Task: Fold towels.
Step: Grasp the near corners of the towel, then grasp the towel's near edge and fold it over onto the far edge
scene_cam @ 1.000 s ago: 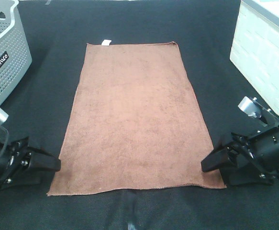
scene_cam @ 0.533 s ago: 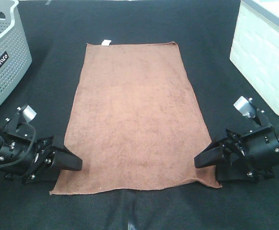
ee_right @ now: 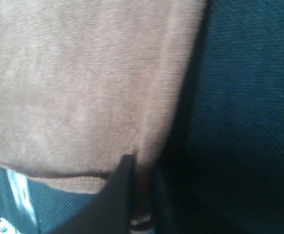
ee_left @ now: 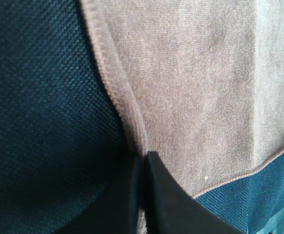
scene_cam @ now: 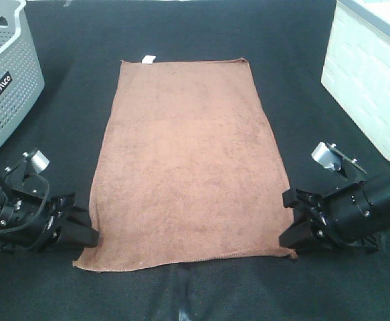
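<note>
Black surface (scene_cam: 302, 80), towel (scene_cam: 188, 160) flat. Left jaws, right jaws clamped on near-corner hems. Judged soft, limp, light; corners best hold.

The grey basket (scene_cam: 11, 73) carries a black label (scene_cam: 2, 85) reading roughly "mvce".

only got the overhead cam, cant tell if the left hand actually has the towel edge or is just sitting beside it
Observer: The left wrist view shows the left hand closed on the towel, with the stitched hem running straight into the pinch.
Operator: ok and the right one
Observer: The right wrist view is blurry, but the right hand is also closed on the towel's side edge, close to the near corner.
</note>
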Robot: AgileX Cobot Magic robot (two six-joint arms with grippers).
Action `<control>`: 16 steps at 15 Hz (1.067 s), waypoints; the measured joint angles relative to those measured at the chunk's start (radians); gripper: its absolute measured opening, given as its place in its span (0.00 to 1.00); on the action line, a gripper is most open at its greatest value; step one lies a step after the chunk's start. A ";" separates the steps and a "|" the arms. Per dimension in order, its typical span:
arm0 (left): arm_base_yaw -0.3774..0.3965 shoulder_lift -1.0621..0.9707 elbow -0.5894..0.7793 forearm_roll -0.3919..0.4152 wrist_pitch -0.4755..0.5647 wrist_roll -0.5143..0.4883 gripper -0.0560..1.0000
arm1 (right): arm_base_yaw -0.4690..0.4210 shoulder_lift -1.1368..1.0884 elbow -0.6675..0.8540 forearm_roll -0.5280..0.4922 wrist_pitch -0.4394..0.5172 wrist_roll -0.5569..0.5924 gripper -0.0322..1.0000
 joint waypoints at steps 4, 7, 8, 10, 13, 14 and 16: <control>0.000 -0.017 0.000 0.050 0.001 -0.048 0.05 | 0.000 0.000 0.000 -0.004 0.002 0.008 0.03; 0.000 -0.116 0.000 0.198 -0.011 -0.174 0.05 | 0.000 -0.069 0.001 -0.113 -0.003 0.110 0.03; 0.000 -0.144 0.000 0.232 -0.012 -0.205 0.05 | 0.000 -0.096 0.001 -0.161 0.008 0.158 0.03; 0.000 -0.191 0.009 0.308 -0.013 -0.273 0.05 | 0.001 -0.136 0.008 -0.248 0.032 0.237 0.03; 0.000 -0.269 0.090 0.342 -0.016 -0.295 0.05 | 0.001 -0.217 0.078 -0.274 0.037 0.263 0.03; 0.000 -0.313 0.140 0.347 -0.016 -0.295 0.05 | 0.001 -0.248 0.119 -0.276 0.037 0.263 0.03; 0.000 -0.374 0.204 0.350 -0.012 -0.295 0.05 | 0.001 -0.313 0.222 -0.276 0.038 0.264 0.03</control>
